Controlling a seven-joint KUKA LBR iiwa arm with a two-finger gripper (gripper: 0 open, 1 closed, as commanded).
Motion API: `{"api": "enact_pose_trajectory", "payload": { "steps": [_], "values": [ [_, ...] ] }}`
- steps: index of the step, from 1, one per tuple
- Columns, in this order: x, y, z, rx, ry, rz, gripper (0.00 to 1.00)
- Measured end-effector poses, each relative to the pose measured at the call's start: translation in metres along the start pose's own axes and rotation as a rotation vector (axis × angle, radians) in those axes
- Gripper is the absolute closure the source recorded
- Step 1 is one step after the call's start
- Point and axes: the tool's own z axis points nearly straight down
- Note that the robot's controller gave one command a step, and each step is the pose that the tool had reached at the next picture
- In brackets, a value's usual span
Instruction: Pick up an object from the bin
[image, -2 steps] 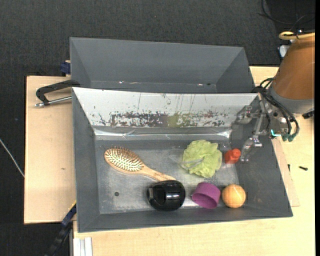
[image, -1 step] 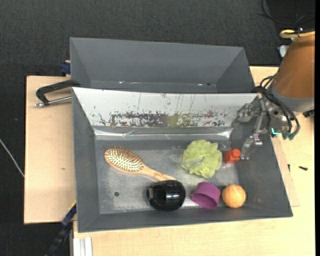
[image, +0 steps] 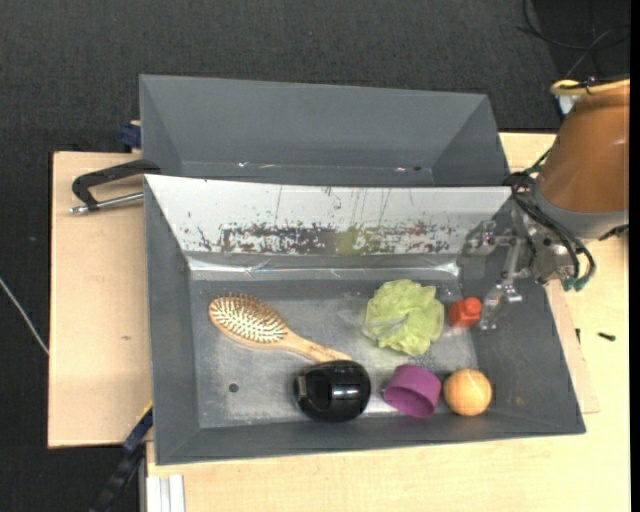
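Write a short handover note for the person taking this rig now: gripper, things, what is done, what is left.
Gripper: low at the right side of the grey metal bin, beside a small red-orange block; grip cannot be judged.
Things: crumpled light-green cloth mid-bin, oval wooden hairbrush left, black rounded plastic object, purple plastic cup and orange ball along the front wall.
Done: nothing raised out yet.
Left: grasp one thing, lift it out.

Single arm (image: 600, 190) enters from view's right. Orange cover (image: 592, 140) wraps wrist at upper right. Dark cables (image: 578, 262) loop beneath cover. End effector (image: 497, 298) reaches left and downward from wrist, tilted, tip at lowest point.
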Motion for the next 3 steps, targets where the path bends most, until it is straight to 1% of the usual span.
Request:
{"api": "enact_pose_trajectory", "payload": {
  "steps": [1, 2, 3],
  "values": [
    [-0.026, 0.032, 0.083, -0.003, 0.004, -0.552, 1.00],
    [-0.026, 0.032, 0.083, -0.003, 0.004, -0.552, 1.00],
    [-0.009, 0.044, 0.034, -0.006, 0.007, -0.530, 1.00]
  ]
}}
